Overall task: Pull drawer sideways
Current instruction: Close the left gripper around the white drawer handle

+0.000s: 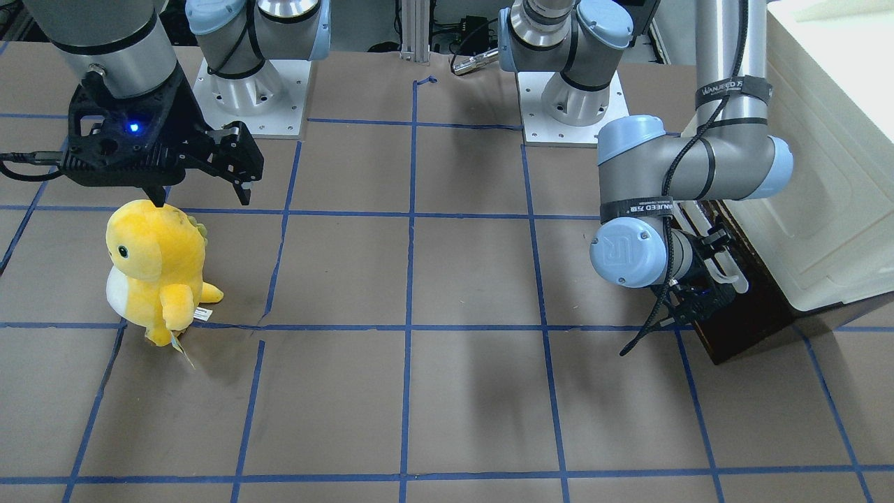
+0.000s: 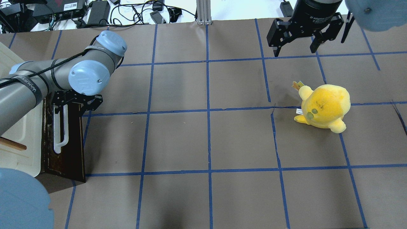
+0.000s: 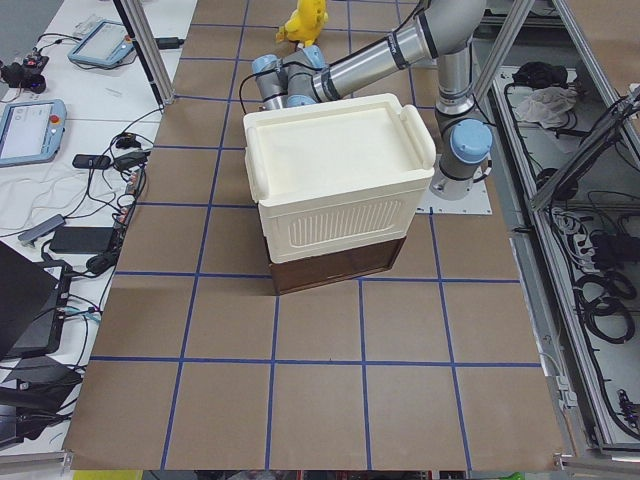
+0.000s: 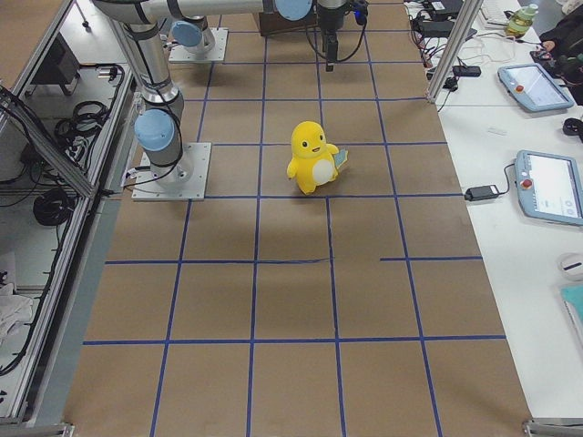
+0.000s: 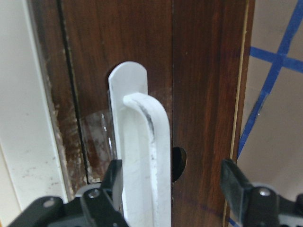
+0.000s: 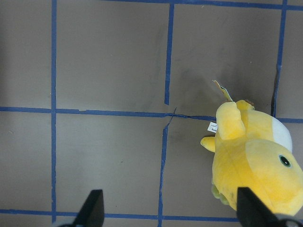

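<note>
Straddles drawer (image 2: 73, 143) handle (image 5: 142, 156) with left gripper (image 5: 173, 170) spread, under cream box (image 3: 335, 190); hangs right gripper (image 2: 294, 51) agape near plush toy (image 2: 324, 105)

table (image 2: 178, 197): brown paper, blue tape grid (image 2: 209, 140) | side bench (image 3: 80, 110): white, tablets (image 3: 28, 130), cables (image 3: 125, 150)

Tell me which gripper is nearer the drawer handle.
Left. The left gripper straddles the white handle, open, a finger on each side. The right gripper hangs far off, by the yellow plush toy.
</note>
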Robot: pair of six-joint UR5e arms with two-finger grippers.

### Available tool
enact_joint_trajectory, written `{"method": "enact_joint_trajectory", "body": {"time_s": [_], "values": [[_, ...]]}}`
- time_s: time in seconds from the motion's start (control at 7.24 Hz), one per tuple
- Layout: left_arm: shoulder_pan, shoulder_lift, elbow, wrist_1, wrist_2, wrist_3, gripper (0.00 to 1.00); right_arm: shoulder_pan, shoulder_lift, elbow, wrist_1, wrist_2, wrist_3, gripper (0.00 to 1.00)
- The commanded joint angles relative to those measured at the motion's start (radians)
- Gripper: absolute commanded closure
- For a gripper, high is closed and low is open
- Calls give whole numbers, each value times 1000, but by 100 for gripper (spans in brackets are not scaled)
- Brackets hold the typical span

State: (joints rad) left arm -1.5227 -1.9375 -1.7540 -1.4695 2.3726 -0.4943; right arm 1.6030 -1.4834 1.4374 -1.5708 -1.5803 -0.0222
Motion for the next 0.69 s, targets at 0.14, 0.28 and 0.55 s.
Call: {"method": "enact_joint_trajectory", "body": {"time_s": [0.14, 0.28, 0.55], "values": [[1, 5, -2, 2, -30, -10, 31, 0, 0, 0, 0, -1, 1, 0], [1, 11, -4, -2, -30, -10, 32, 0, 0, 0, 0, -1, 1, 0], [1, 12, -7, -6, -48, -10, 33, 0, 0, 0, 0, 0, 1, 0]]}}
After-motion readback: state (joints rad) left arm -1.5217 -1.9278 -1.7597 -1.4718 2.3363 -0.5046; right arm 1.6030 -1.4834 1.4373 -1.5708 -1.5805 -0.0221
